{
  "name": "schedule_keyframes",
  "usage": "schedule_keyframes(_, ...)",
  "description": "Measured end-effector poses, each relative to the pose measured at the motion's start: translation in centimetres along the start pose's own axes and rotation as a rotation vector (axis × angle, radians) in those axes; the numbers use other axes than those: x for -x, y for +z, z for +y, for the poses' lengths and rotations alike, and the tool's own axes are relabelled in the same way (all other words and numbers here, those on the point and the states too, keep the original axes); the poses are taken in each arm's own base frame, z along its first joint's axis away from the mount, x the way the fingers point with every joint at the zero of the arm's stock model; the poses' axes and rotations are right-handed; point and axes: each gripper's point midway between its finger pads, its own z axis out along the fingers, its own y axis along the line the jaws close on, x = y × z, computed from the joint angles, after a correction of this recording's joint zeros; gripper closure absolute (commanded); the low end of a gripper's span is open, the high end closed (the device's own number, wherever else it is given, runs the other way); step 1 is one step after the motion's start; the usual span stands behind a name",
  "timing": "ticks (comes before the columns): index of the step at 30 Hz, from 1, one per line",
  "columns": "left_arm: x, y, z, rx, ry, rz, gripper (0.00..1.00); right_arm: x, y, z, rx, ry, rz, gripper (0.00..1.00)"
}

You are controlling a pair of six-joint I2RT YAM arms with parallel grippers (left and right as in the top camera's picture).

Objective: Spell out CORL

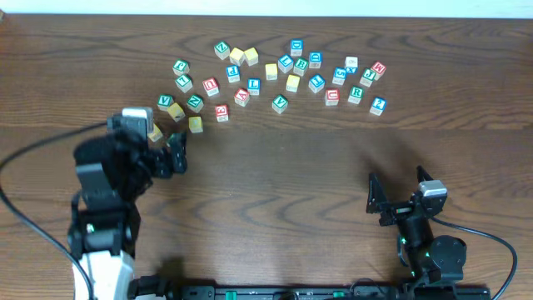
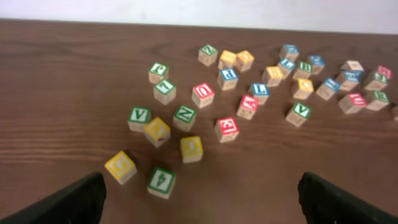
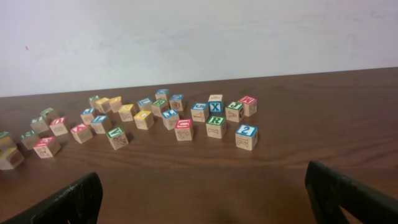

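Lettered wooden cubes lie scattered across the far half of the table. A blue L cube (image 1: 254, 85) (image 2: 259, 92) sits mid-cluster. A green R cube (image 1: 356, 94) (image 3: 215, 122) lies toward the right. Three yellow-faced cubes (image 2: 120, 167) (image 2: 191, 148) (image 2: 157, 130) lie at the cluster's near left; the nearest bears a round letter I cannot read for sure. My left gripper (image 1: 166, 143) (image 2: 202, 208) stands open just short of that nearest yellow cube (image 1: 155, 132), holding nothing. My right gripper (image 1: 398, 185) (image 3: 202, 199) is open and empty, well back from the cubes.
Other red, green and blue lettered cubes fill the row, among them a green 4 cube (image 2: 161, 182) close to my left fingers and a blue 2 cube (image 1: 378, 105) (image 3: 246, 135) at the right end. Bare wood table (image 1: 291, 183) lies between the two arms.
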Motion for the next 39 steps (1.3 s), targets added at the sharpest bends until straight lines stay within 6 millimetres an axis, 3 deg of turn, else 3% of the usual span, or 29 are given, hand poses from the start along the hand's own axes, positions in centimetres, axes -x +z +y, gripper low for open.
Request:
schedule_keyframes(13, 2.1, 0.1, -0.3, -0.022, -0.041, 0.132, 0.03, 0.0, 0.0, 0.0, 0.0, 0.0, 0.0, 0.01)
schedule_keyframes(26, 2.1, 0.1, -0.3, -0.022, -0.042, 0.135, 0.03, 0.0, 0.0, 0.0, 0.002, 0.0, 0.0, 0.01)
schedule_keyframes(39, 1.8, 0.1, -0.3, -0.022, -0.045, 0.146, 0.03, -0.1, -0.1, 1.6, 0.09, -0.001, 0.008, 0.01)
